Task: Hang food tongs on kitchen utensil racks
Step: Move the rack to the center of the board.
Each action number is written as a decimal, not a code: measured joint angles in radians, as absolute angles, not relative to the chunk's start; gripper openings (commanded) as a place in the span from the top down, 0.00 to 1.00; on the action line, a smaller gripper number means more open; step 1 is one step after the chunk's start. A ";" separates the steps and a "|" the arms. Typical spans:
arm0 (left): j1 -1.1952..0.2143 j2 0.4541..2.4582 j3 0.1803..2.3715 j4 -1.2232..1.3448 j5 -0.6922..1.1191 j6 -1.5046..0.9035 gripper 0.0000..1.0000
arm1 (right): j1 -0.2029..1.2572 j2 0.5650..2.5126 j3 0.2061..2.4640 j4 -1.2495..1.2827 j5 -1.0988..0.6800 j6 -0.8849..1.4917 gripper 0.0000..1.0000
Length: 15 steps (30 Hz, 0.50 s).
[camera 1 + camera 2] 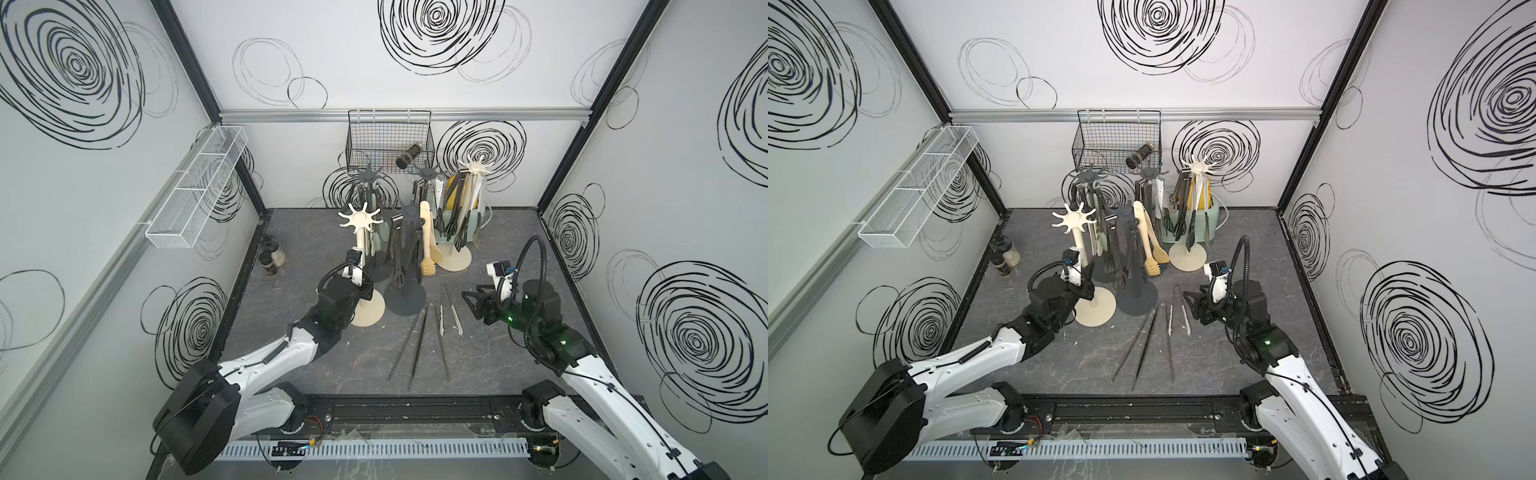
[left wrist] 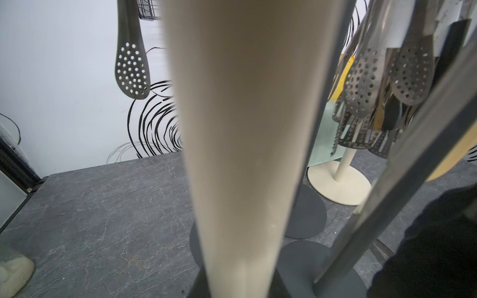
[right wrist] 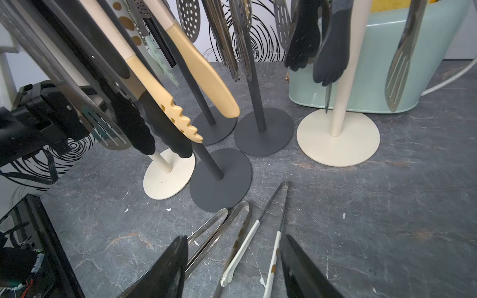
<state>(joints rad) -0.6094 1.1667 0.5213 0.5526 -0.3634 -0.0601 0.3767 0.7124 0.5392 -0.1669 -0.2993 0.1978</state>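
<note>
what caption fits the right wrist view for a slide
Open right gripper hovering over white-handled tongs on the table, five rack bases beyond.

left pincer [image 1: 366, 289]: arm stretched forward, grip unclear | right pincer [image 3: 233, 238]: hovering low, jaws apart

No legible text, labels, brands or numbers on anything visible.

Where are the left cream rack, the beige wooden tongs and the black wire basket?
left cream rack [image 1: 359, 217]: in a top view, crown centre.
beige wooden tongs [image 1: 426, 228]: in a top view, handle.
black wire basket [image 1: 374, 141]: in a top view, mesh wall.
</note>
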 measured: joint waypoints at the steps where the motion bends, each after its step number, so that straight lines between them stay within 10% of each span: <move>1: -0.618 1.167 0.521 0.553 -0.371 -0.061 1.00 | 0.377 0.712 0.539 -0.169 -0.298 0.198 0.40; 11: -0.647 1.167 0.519 0.551 -0.411 -0.075 0.99 | 0.377 0.712 0.539 -0.171 -0.281 0.198 0.39; 15: -0.647 1.166 0.519 0.548 -0.413 -0.080 0.68 | 0.377 0.713 0.539 -0.171 -0.279 0.198 0.39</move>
